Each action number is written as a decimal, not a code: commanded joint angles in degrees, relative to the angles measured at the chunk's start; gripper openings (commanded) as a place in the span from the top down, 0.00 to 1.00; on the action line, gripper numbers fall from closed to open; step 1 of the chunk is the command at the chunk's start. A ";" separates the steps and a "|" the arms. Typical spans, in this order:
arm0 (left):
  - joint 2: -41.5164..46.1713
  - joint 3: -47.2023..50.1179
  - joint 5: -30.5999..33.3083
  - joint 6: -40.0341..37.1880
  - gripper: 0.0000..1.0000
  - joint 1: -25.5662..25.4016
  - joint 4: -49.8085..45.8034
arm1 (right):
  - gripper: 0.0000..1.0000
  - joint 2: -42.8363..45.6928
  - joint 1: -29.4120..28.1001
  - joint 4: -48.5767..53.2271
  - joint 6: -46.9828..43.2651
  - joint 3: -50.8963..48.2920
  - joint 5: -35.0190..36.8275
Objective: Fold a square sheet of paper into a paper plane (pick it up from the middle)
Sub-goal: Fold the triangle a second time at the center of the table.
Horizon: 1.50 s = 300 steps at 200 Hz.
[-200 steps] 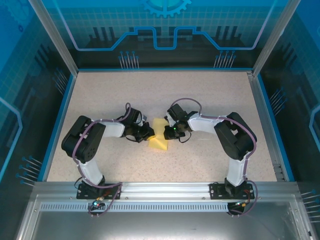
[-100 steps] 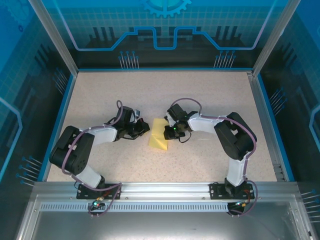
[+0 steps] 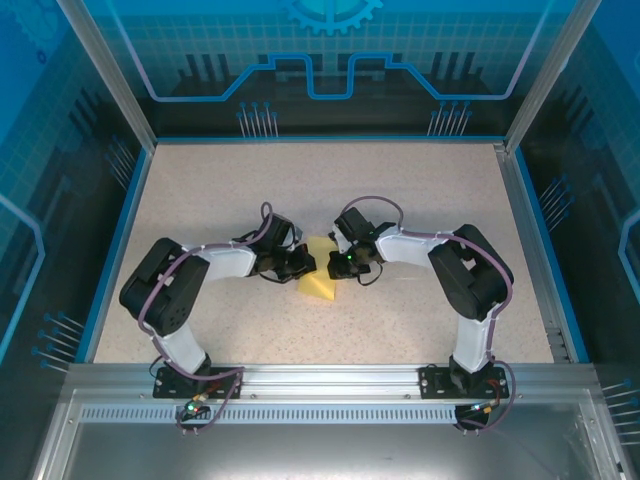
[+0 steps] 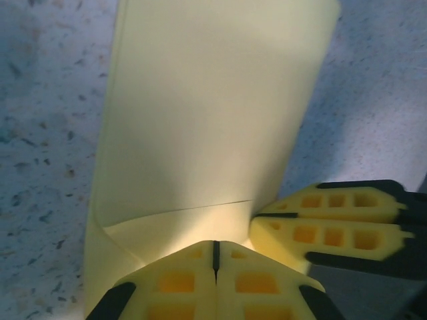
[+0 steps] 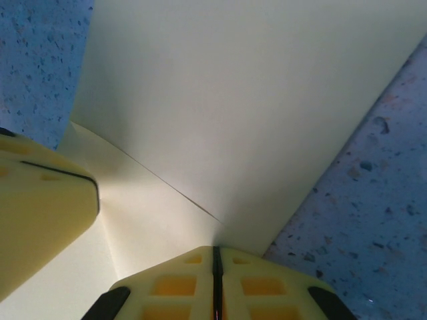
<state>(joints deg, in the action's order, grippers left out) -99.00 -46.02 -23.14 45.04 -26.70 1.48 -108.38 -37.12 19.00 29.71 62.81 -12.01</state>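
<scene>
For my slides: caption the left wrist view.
Left gripper and right gripper, both shut, tips on the creased yellow paper.

Speckled table inside a blue-panelled cell.
A beige speckled tabletop (image 3: pixel 420 180) lies under soft, even light, edged by a thin blue strip (image 3: pixel 115 250). Beyond the left gripper (image 3: pixel 303 263) and right gripper (image 3: pixel 332 267) I see a clear blue back panel (image 3: pixel 330 60) printed with a gear motif (image 3: pixel 333 12) and circuit lines. Aluminium posts (image 3: pixel 105 75) rise at its corners. Behind the grippers, a slotted aluminium rail (image 3: pixel 330 380) runs along the near edge.
</scene>
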 commanded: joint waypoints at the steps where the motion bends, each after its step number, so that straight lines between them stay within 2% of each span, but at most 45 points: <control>1: -1.61 -0.43 0.37 -0.24 0.96 -0.02 -2.12 | 0.91 -4.83 -0.05 5.96 -0.14 -2.49 6.56; 59: -4.07 0.51 1.93 0.81 0.96 -0.01 -3.75 | 0.91 -3.35 -0.05 5.19 0.63 -1.77 4.88; 105: -4.72 1.73 3.17 1.74 0.97 -0.02 -4.76 | 0.90 5.29 -0.32 -0.01 1.46 -1.33 -0.96; 126: -5.14 1.65 3.36 2.07 0.97 -0.02 -5.37 | 0.85 9.18 -0.61 -1.11 -0.02 -1.60 -3.72; 158: -5.55 1.39 3.37 2.39 0.97 0.00 -5.86 | 0.84 13.34 -2.55 0.00 -1.15 -3.93 -1.14; 212: -5.59 1.19 3.27 2.41 0.97 0.02 -6.25 | 0.89 8.52 -5.72 -0.05 -0.63 -4.08 -2.02; 300: -5.51 1.62 3.18 2.76 0.97 -0.02 -5.70 | 0.89 2.63 -7.35 -0.50 -0.51 -1.71 -2.85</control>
<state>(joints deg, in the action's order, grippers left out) -101.21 -46.04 -23.20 46.63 -26.63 0.84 -105.06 -43.27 18.02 29.50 59.51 -13.98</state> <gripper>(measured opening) 0.068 0.113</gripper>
